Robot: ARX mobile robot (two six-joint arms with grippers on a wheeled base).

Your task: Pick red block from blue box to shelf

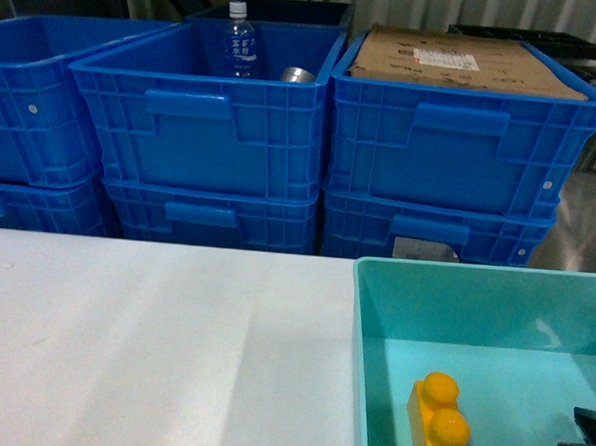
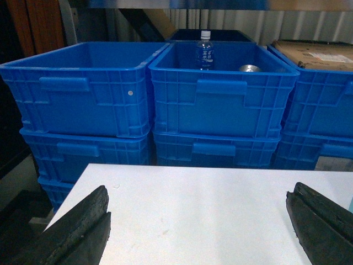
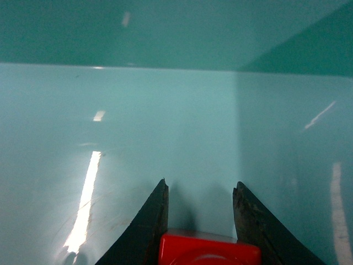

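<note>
So the top half of my head view is basically a wall of deep-blue ribbed crates [image 1: 208, 132], stacked two high behind the white table [image 1: 157, 345]. The middle top crate has a water bottle [image 1: 241, 43] standing in it with a metal can [image 1: 296, 75] just beside it, and the upper-right crate is carrying a flat cardboard box [image 1: 460, 62].

Lower right of the frame is the blue box [image 1: 472, 298], the pale turquoise tray sitting on the table. A yellow two-stud brick [image 1: 438, 419] lies on its floor near the bottom edge.

My right pincer [image 3: 201, 221] is down inside that tray, and in the right wrist view the red block [image 3: 209, 251] sits at bottom center between my two dark fingers [image 3: 149, 226], which look snug against its sides, so I'm holding it.

My left pincer [image 2: 198, 226] hangs over the bare table, spread wide with nothing in it.
</note>
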